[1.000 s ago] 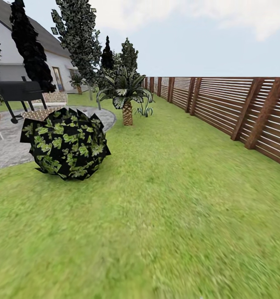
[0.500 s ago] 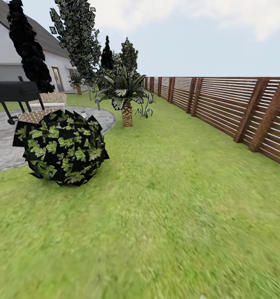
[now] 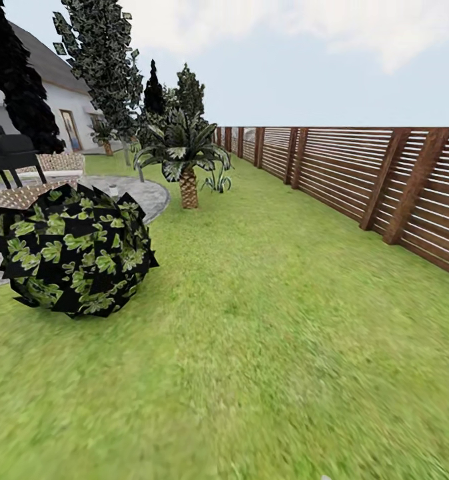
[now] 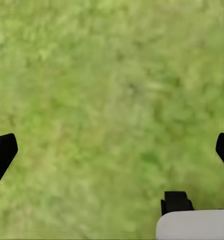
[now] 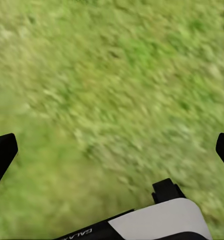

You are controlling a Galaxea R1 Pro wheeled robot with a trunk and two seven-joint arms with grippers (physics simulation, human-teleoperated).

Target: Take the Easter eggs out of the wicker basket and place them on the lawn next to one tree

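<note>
The Easter eggs and the wicker basket are out of view. The lawn (image 3: 271,320) stretches wide and green ahead of me in the head view. A tree (image 3: 101,60) with dark foliage speckled pale green stands far back on the left, near the white house (image 3: 58,103). My left gripper (image 4: 112,150) hangs open over bare grass, its black fingertips (image 4: 3,152) far apart. Grass also lies under my right gripper (image 5: 112,150), which is open with nothing between its fingers.
A round dark shrub (image 3: 68,250) with green leaves sits close on the left. Behind it lie a paved patio (image 3: 141,193) and a black grill (image 3: 8,153). A short palm (image 3: 184,157) stands mid-distance. An all-black tree (image 3: 14,80) rises at left. A brown slatted fence (image 3: 364,177) runs along the right.
The whole head view has shifted: shrub, palm, trees and house now sit further left in the picture, so the camera has turned or moved. Nothing in the garden itself has moved.
</note>
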